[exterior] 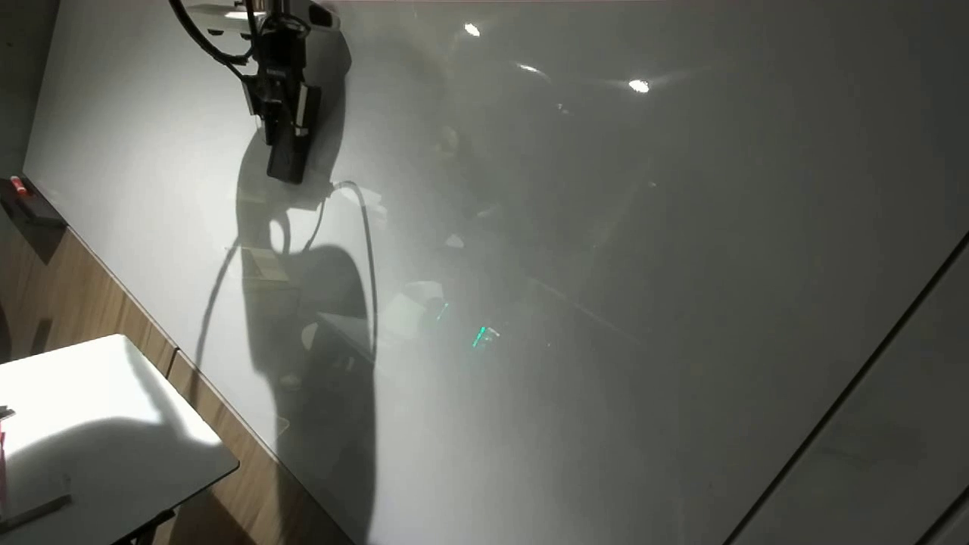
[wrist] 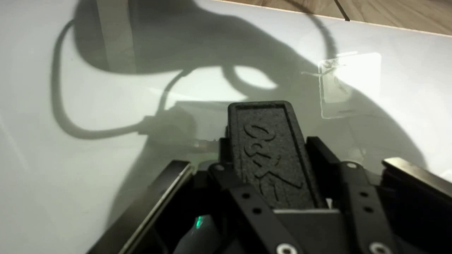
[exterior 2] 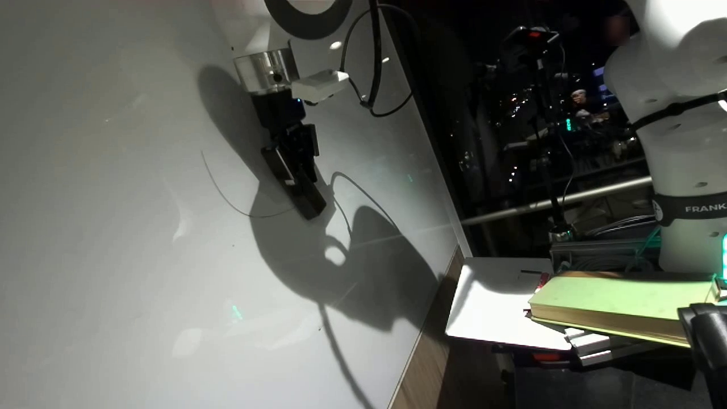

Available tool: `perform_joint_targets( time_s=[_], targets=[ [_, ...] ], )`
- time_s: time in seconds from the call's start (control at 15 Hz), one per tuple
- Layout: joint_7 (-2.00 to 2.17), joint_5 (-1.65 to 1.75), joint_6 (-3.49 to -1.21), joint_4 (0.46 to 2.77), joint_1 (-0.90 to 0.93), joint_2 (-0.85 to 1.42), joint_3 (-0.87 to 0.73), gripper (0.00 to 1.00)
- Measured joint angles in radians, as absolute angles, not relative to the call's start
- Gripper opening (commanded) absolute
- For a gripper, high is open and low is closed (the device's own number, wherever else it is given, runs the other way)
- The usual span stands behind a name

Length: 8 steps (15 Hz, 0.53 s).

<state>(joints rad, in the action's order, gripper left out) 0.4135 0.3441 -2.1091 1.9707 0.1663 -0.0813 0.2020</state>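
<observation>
Glossy whiteboard (exterior: 643, 325) behind everything. Dark board eraser (wrist: 273, 158): your gripper (wrist: 269, 150) has it, jaws eraser-wide, pinched on its long sides. It sticks out past them, long axis in line with the gripper: about 12 o'clock in wrist view, 5 to 6 in both exterior views. Can't tell board contact. Only wrist view shows you its script lettering (wrist: 260, 133); only an exterior view has the lime-green block (exterior 2: 619, 301), 4 o'clock from the gripper.
</observation>
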Motion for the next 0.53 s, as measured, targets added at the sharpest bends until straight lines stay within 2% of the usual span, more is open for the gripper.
perform_joint_targets(
  time_s=[0.53],
  targets=[
    [0.414, 0.345, -2.156, 1.995, 0.171, -0.081, 0.216, 0.29]
  ],
)
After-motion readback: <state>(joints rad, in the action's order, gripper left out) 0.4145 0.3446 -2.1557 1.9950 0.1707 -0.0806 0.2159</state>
